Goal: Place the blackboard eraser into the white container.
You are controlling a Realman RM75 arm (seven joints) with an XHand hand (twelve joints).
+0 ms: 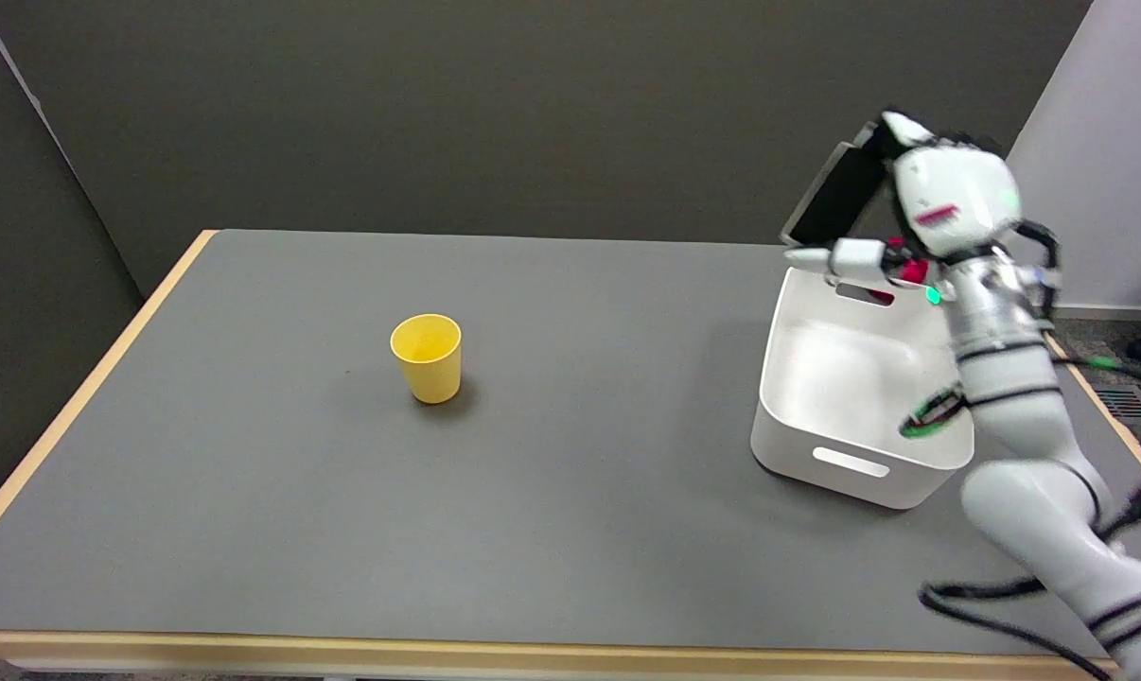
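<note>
While the right hand is raised above the far rim of the white container, the scene reads as follows, largest thing first.

Table (570,492): grey top with a pale wood edge, filling most of the head view, with dark wall panels behind it.

Right arm (1025,416): white, rising from the lower right corner and standing close to upright along the container's right side, black cables trailing near its base.

White container (850,463): a rounded rectangular tub on the right part of the table, with slot handles in its near and far walls; what shows of its inside holds nothing.

Right hand (944,203): black and white, held in the air over the container's far wall and higher than its rim.

Blackboard eraser (831,203): a flat black slab with a pale edge, tilted, clear of the table, above and just behind the container's far left corner, not inside it.

Fingers (840,255): closed on the eraser, one white finger lying under its lower end and others over its upper end.

Yellow cup (427,357): upright, open mouth up, left of centre, well apart from the container.

Pink-red object (906,270): a sliver behind the far wall, mostly hidden by the hand; what it is cannot be told.
</note>
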